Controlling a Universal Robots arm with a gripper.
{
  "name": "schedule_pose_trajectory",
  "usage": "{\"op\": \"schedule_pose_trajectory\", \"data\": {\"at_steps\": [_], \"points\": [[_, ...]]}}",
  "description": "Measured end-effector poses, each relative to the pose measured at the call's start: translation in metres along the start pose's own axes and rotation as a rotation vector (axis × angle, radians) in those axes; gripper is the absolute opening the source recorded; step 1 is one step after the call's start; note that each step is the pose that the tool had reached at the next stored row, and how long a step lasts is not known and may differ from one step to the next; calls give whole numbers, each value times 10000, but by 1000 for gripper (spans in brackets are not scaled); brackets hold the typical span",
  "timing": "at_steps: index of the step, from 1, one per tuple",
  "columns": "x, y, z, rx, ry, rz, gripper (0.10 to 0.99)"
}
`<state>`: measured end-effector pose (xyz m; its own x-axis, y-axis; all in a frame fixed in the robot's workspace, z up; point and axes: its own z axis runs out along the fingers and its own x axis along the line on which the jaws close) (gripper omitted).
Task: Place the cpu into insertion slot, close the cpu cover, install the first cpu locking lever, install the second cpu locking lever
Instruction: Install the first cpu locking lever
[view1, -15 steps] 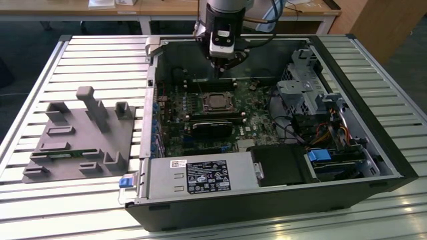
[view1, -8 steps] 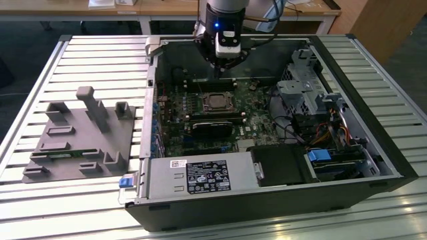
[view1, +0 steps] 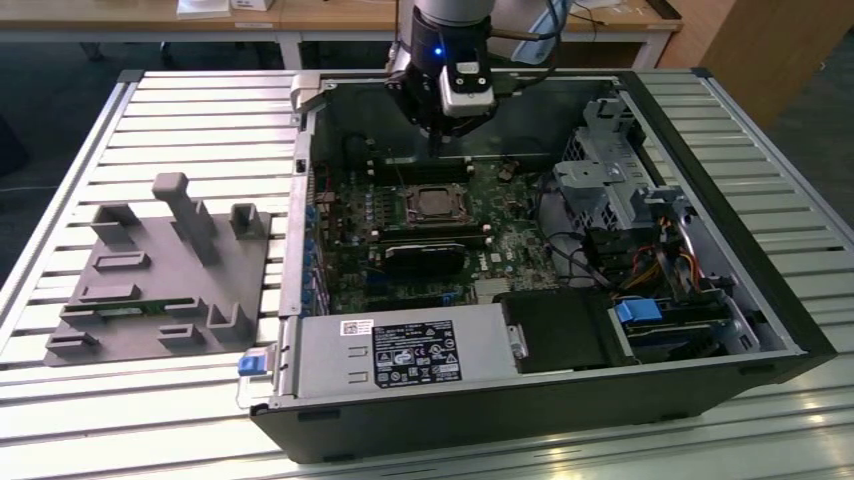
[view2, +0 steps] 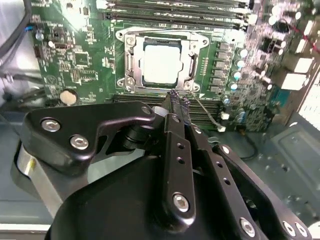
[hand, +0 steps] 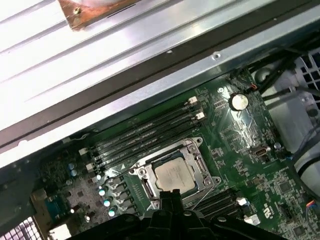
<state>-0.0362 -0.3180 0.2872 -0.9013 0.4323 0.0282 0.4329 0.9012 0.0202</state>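
In the second wrist view the gripper (view2: 178, 101) is nearest, built of black matte links studded with bright screw heads. Its fingers (view2: 173, 96) are pressed together, the ridged pads meeting with nothing between them. Just beyond the tips lies the cpu (view2: 161, 62), a flat square with a dull, pale metal top, seated in its socket. The cpu cover (view2: 160, 35), a thin silvery frame with a square window, appears to lie flat around it, so placing and closing look done. I cannot tell whether either locking lever is latched.

In the exterior view the cpu sits at centre frame on the green motherboard (view1: 514, 225), and the gripper hangs above it at upper middle. Both are inside the black computer case (view1: 534, 420), which rests on a slatted metal worktop (view1: 160, 110).
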Motion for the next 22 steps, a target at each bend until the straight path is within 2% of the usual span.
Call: {"op": "schedule_pose_trajectory", "data": {"at_steps": [5, 7, 11, 12, 22], "points": [[0, 0, 0, 18, 8, -767, 114], [0, 0, 0, 11, -17, -950, 114], [1, 0, 1, -83, -243, -1133, 114], [1, 0, 2, -94, -263, -1228, 114], [1, 0, 4, -86, -223, -2969, 114]]}}
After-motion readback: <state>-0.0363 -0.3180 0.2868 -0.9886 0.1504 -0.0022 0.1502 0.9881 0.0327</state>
